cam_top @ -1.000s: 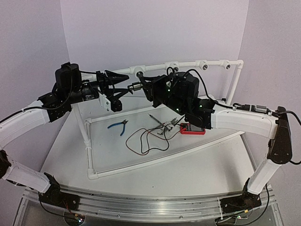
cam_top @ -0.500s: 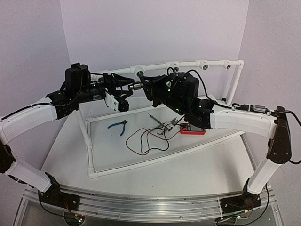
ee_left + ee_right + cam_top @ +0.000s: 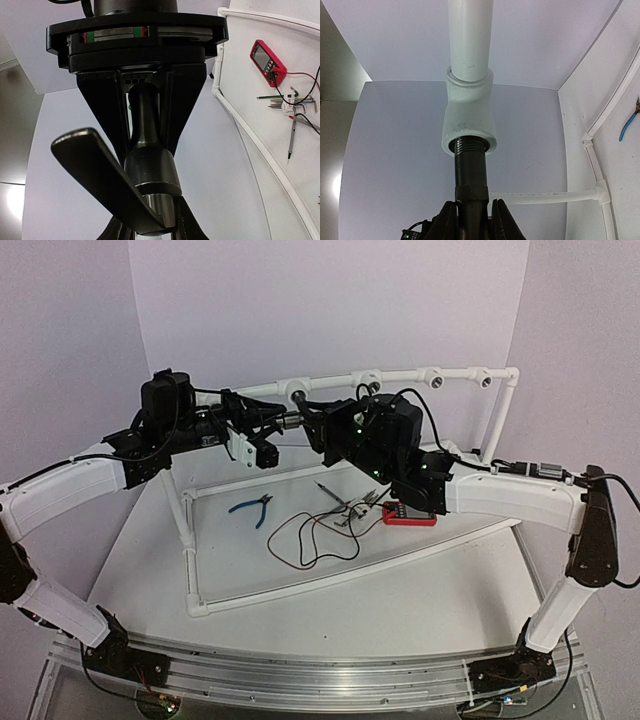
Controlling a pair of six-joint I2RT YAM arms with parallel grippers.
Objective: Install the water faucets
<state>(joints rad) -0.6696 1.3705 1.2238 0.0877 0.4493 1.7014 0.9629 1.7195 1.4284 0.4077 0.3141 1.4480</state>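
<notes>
Clamping faucet [image 3: 471, 167], right gripper [image 3: 471, 204], threads at socket [image 3: 469, 122]

small dark grey-black metal water faucet [image 3: 289, 421] | flat paddle lever slanting off its polished end | threaded end in mouth of round white pipe socket [image 3: 469, 125], some threads showing | raised, slightly left of centre

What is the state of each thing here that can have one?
Water faucet, threaded end in the pipe socket, threads showing.
Right hand, shut on the faucet body.
Left hand, at the lever end; grip unclear.
Other sockets, empty.
Multimeter, lying face up.
</notes>
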